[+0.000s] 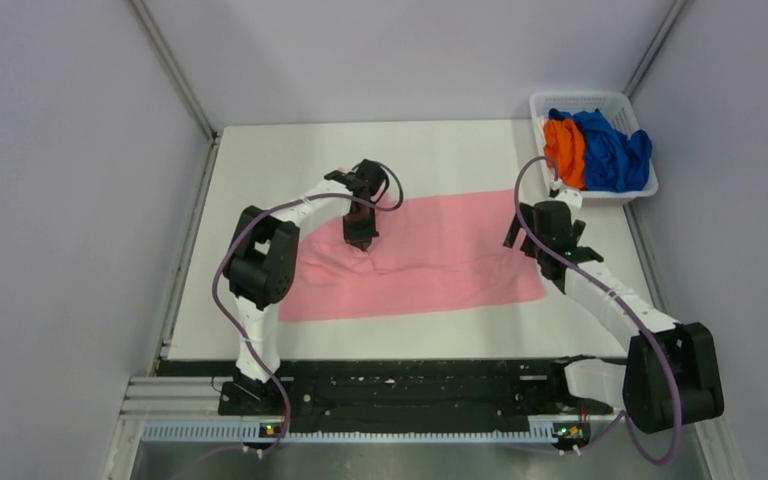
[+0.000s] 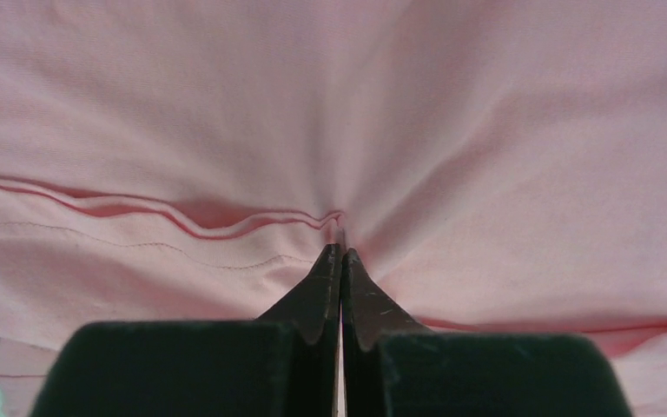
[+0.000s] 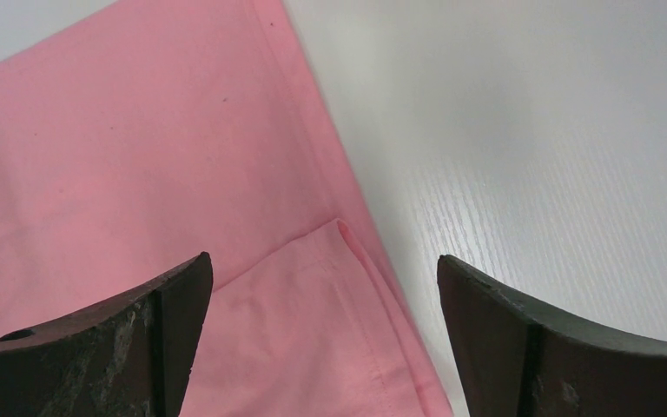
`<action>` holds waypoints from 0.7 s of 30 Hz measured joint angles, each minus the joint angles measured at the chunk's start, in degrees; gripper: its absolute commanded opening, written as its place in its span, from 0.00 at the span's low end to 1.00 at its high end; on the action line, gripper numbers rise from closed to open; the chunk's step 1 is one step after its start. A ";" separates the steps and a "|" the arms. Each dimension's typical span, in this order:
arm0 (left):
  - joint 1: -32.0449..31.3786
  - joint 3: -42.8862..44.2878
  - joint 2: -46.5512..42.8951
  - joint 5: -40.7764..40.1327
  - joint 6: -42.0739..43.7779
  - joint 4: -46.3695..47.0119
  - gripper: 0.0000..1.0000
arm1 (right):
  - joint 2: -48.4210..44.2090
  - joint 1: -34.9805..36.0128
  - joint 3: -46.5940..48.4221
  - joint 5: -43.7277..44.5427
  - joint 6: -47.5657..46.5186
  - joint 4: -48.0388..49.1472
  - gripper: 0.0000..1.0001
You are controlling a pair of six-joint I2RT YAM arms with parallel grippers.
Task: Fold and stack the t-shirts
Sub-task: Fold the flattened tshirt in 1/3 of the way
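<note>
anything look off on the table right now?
Only the pink t-shirt: it puckers into creases where the left gripper pinches it, jaws shut. The right gripper hangs open over its edge. The orange t-shirt and blue t-shirt lie heaped, unfolded, in the basket.

Pink shirt, centre of frame: plain light pink, seams a shade darker.
Orange shirt, upper right: plain bright orange.
Blue shirt, beside it: plain royal blue.
Basket: white.
Table: white, faint wood grain.
My left gripper and right gripper: black, the right one scuffed grey.
</note>
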 measured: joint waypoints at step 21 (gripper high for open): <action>-1.40 0.22 -2.14 2.45 4.50 4.55 0.70 | -1.99 0.00 -0.87 0.94 -0.37 -0.07 0.99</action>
